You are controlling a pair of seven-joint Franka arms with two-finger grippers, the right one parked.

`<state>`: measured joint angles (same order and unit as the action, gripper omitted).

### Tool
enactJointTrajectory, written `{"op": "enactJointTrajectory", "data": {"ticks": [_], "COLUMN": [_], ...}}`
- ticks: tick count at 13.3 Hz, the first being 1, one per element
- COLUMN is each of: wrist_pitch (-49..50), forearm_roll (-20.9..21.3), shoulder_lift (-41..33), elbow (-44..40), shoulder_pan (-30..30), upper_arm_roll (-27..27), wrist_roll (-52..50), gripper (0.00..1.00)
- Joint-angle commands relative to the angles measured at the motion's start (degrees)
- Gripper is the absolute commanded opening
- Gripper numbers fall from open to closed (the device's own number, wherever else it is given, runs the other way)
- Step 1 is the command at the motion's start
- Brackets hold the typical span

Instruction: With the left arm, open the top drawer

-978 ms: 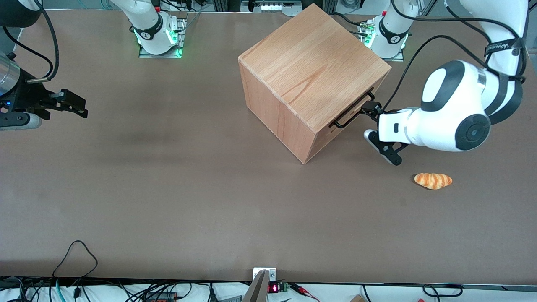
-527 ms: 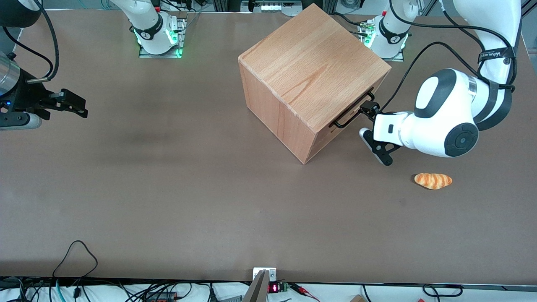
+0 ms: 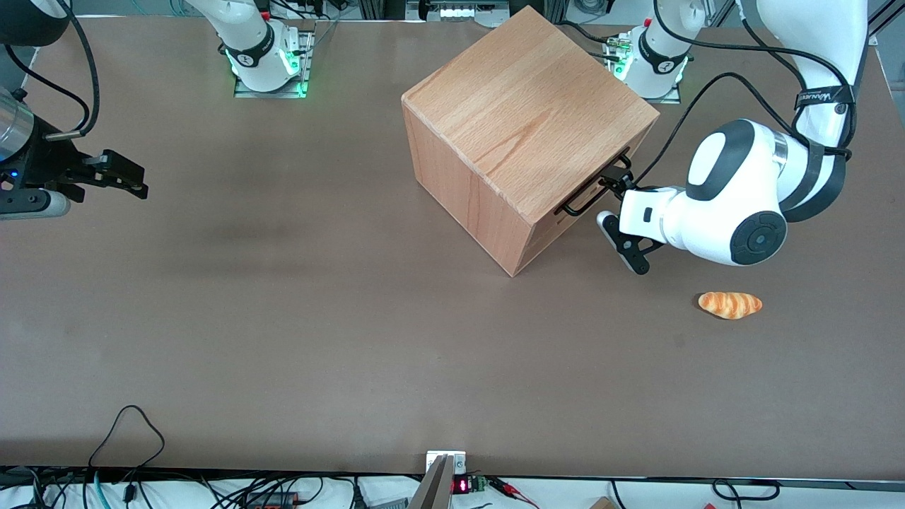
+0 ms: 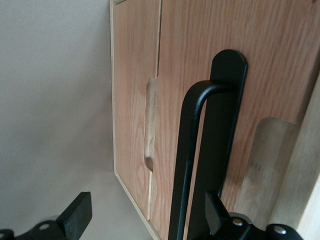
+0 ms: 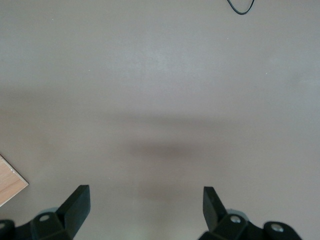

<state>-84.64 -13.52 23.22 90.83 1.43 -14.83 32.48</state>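
The gripper (image 3: 617, 218) sits right at the drawer's black handle (image 3: 592, 186), fingers (image 4: 75, 217) spread wide and closed on nothing; the bar (image 4: 185, 160) runs between them. The top drawer (image 3: 601, 177) is shut inside the wooden box (image 3: 523, 120). A bread roll (image 3: 730, 305) lies nearby on the table (image 3: 283, 318), nearer the front camera.

Handle and gripper partly cut off
Wrist view crops handle (image 4: 195, 165) and gripper (image 4: 145, 220) fingertips; top drawer (image 3: 597, 185) front mostly hidden in front view

Grained beech top drawer (image 4: 260, 75), seemingly matt handle (image 4: 187, 150)
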Motion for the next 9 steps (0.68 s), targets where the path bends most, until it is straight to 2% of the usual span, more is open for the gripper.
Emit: {"op": "enactJointTrajectory", "data": {"ticks": [1,9], "wrist_pitch": [-1.6,-5.1], "forearm_roll": [-1.1,-0.1], "shoulder_lift": [-0.6,-0.8], "elbow": [1.8,4.2], "shoulder_pan": [0.2,1.1], "upper_arm_roll": [0.0,0.0], "wrist_roll": [2.3,2.8], "gripper": [1.0,1.0]}}
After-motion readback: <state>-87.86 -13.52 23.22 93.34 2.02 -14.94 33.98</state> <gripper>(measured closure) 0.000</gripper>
